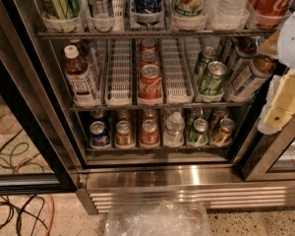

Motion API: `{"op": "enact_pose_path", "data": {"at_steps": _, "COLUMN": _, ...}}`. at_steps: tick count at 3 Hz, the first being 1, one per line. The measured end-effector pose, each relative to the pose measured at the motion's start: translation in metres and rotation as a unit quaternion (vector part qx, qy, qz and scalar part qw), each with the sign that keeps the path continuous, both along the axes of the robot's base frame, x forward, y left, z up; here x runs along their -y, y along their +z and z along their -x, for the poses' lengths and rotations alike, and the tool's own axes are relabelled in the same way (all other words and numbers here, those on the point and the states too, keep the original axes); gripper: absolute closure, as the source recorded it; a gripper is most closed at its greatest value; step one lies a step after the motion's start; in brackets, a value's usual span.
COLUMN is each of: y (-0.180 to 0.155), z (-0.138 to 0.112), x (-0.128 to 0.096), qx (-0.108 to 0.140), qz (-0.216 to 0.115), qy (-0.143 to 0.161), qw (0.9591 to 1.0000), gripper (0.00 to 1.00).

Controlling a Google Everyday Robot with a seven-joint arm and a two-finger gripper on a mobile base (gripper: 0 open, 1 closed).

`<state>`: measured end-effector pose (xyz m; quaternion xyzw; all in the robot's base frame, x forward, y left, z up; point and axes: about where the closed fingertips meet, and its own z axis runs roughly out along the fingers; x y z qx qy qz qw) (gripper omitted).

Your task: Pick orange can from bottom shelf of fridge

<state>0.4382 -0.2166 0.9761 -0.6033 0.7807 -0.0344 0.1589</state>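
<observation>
Plastic bag [157, 221] lay crumpled on the floor below the bottom shelf [157, 147], in front of the fridge's [24, 107] steel base [187, 178]. Looked like stray clutter, not part of the job.

Single camera view, so that's all there was:
- Fridge door was open, which left the bottom shelf reachable from the front.
- Orange can [123, 133] stood upright on the bottom shelf, second lane from that shelf's left end and right at its front rail. Blue can [98, 134] was on one side, red can [149, 132] on the other, both just beside it.
- White lane trays on the shelf kept each drink in its own row, probably why the cans sat so neatly side by side.
- Brownish can [224, 131] leaned in the lane at the shelf's right end. Similar colour, so a mix-up risk.
- Gripper [280, 104] hung above and to the right of the bottom shelf, well apart from it and holding nothing I could see. It was fully open.

My read: the reach hadn't started. Neighbours were tight, so the approach would need care.
</observation>
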Motion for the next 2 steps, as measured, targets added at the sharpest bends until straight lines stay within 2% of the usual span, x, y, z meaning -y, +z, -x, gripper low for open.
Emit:
{"op": "enact_pose_path", "data": {"at_steps": 1, "y": -0.003, "z": -0.001, "x": -0.002, "qx": 0.002, "qz": -0.003, "qy": -0.002, "qw": 1.0, "gripper": 0.0}}
{"op": "enact_pose_path", "data": {"at_steps": 2, "y": -0.023, "z": 0.013, "x": -0.012, "qx": 0.016, "qz": -0.02, "qy": 0.005, "qw": 0.9996, "gripper": 0.0}}
